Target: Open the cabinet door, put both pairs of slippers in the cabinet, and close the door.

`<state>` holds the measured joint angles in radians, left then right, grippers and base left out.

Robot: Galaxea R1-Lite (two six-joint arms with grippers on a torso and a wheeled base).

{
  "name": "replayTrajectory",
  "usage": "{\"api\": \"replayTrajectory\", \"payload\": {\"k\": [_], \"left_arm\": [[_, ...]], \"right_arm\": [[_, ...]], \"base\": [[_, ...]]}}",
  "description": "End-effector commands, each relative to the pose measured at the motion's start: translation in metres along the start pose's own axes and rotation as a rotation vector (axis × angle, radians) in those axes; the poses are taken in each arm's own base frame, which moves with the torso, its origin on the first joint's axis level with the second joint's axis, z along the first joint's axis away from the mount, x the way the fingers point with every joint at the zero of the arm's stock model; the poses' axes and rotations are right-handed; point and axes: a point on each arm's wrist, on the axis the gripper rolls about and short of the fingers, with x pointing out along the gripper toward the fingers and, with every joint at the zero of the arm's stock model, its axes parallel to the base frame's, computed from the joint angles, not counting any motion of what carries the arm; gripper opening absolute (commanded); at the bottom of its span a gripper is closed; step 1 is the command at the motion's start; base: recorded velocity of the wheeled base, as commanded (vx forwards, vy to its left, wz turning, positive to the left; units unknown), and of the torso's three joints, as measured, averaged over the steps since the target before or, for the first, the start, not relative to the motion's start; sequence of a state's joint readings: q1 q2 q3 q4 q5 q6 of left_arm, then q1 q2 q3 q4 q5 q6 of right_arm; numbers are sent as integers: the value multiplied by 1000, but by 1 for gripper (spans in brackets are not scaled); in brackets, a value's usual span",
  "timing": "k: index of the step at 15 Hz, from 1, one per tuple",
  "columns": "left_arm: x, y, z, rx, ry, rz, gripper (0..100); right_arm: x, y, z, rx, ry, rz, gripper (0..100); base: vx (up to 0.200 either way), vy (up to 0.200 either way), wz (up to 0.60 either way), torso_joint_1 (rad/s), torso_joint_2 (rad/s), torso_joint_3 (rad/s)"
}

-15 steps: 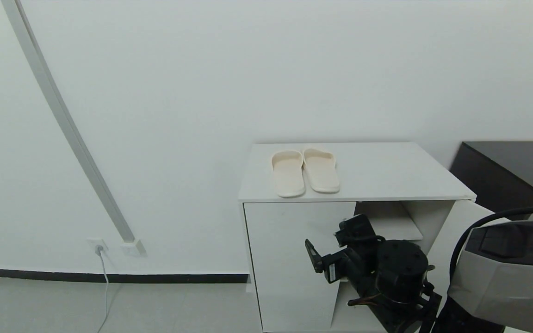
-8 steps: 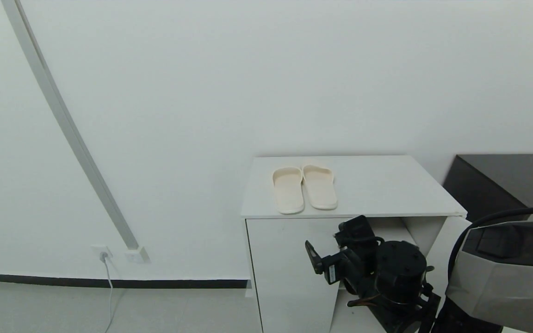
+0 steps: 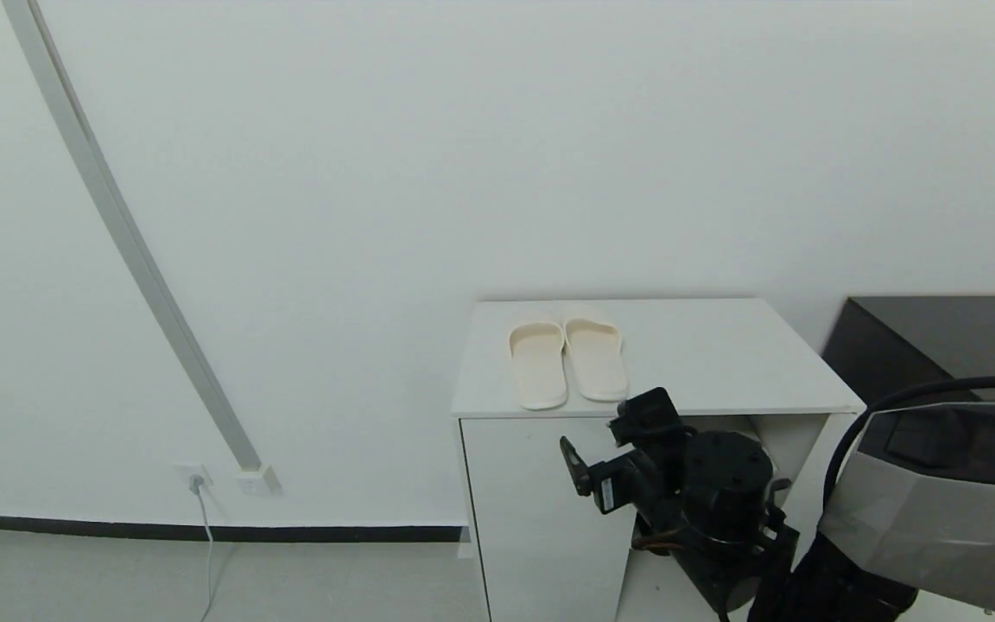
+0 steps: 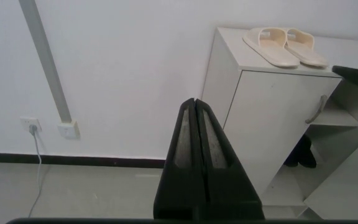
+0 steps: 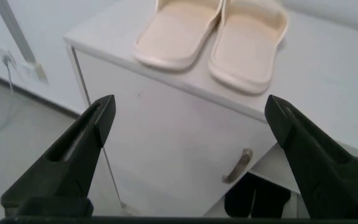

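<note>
A cream pair of slippers lies side by side on the left part of the white cabinet's top. The left door is closed, with its handle at its inner edge. The right door stands open, and a dark pair of slippers sits inside on a lower shelf. My right gripper is open in front of the left door, just below the top's front edge and the cream pair. My left gripper is shut and empty, well back to the cabinet's left.
A black table stands to the right of the cabinet. A grey conduit runs down the wall to a socket with a cord. Open floor lies left of the cabinet.
The head camera has shifted, so the cabinet sits lower in the picture. My right gripper has risen a little against the cabinet, closer to the top's edge.
</note>
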<state>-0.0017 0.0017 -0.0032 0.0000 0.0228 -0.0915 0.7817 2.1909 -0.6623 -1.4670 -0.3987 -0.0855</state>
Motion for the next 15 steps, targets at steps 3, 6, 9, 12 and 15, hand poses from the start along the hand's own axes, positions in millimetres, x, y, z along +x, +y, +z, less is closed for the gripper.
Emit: {"api": "replayTrajectory", "payload": {"k": [3,6,9,12,15], "left_arm": [[0,0,0,1,0,-3,0],[0,0,0,1,0,-3,0],[0,0,0,3,0,3,0],[0,0,0,-1,0,3,0],[0,0,0,1,2,-1,0]], "right_arm": [[30,6,54,111,72,-41,100],[45,15,82,197,87,-158,100],[43,19,78,186,100,-178,100],[48,22,62,184,132,-181,100],[49,23,55,178,150,-182,100]], "base": [[0,0,0,0,0,0],[0,0,0,0,0,0],[0,0,0,0,0,0],[67,0,0,2,2,1],[200,0,0,-7,-9,7]]}}
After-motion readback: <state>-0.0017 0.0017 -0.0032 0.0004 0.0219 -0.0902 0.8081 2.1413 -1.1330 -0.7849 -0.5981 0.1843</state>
